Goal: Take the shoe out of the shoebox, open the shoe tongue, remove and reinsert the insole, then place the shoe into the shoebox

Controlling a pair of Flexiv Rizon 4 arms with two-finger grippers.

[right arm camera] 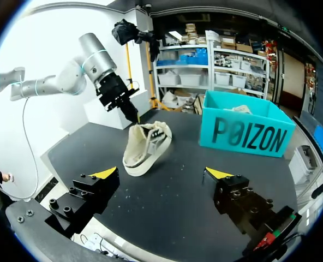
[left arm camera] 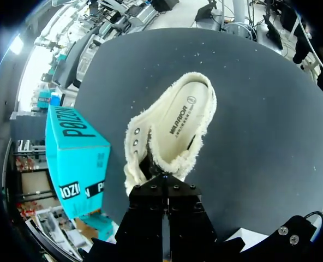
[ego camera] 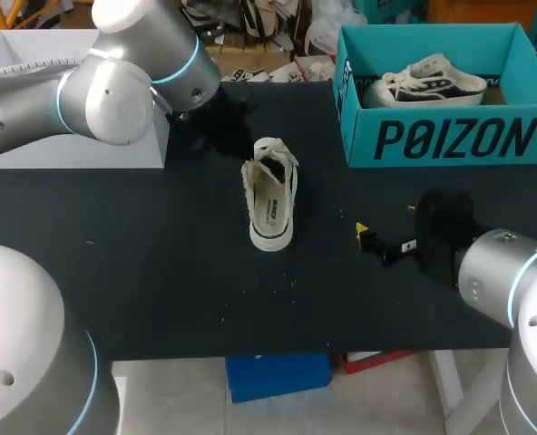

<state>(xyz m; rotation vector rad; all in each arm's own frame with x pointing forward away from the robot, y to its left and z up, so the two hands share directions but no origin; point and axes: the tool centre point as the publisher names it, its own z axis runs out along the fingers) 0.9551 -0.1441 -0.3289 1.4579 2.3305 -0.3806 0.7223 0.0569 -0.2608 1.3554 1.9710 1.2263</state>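
Observation:
A cream canvas shoe [ego camera: 272, 204] lies on the black table [ego camera: 141, 263], heel toward me, its printed insole [left arm camera: 184, 114] showing. My left gripper [left arm camera: 164, 183] is at the shoe's toe end, shut and empty just above the shoe [left arm camera: 145, 166]; its yellow tip shows there. In the right wrist view the left gripper [right arm camera: 134, 115] is just above the top of the shoe [right arm camera: 144, 146]. My right gripper [right arm camera: 161, 173] hovers open and empty over the table, to the right of the shoe [ego camera: 370, 237]. The open teal shoebox [ego camera: 450, 140] stands at the back right.
A second, dark-striped shoe [ego camera: 427, 82] lies inside the shoebox. A white block [ego camera: 69, 149] sits at the back left under my left arm. Bare table lies between the cream shoe and the front edge.

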